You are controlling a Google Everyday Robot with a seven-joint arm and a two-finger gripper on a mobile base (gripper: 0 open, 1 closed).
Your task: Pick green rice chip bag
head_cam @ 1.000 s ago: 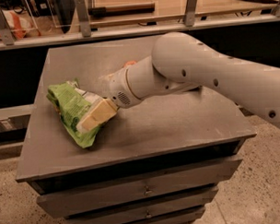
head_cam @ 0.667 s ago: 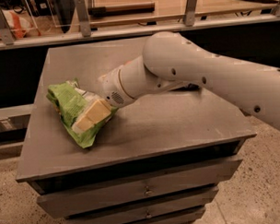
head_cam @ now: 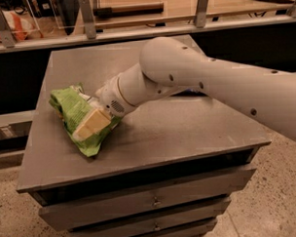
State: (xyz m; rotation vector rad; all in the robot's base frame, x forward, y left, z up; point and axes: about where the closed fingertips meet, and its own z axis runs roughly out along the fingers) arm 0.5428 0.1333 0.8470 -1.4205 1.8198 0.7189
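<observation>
Hand (head_cam: pixel 90 125) on crinkled green rice chip bag (head_cam: pixel 71 106), smooth grey tabletop (head_cam: pixel 187 134)

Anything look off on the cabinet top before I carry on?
Nothing stands out. The green rice chip bag lies crumpled near the left edge of the cabinet top, with no spill visible; the tool is right over it.

furniture: gray metal cabinet (head_cam: pixel 187 133) with drawers (head_cam: pixel 141 203) | floor: speckled floor (head_cam: pixel 280 203) | back: long rail (head_cam: pixel 135 35) with posts (head_cam: pixel 201 9), wood top (head_cam: pixel 183 3) behind | light: dim, warm | gripper (head_cam: pixel 91 124): over cabinet's left side
</observation>
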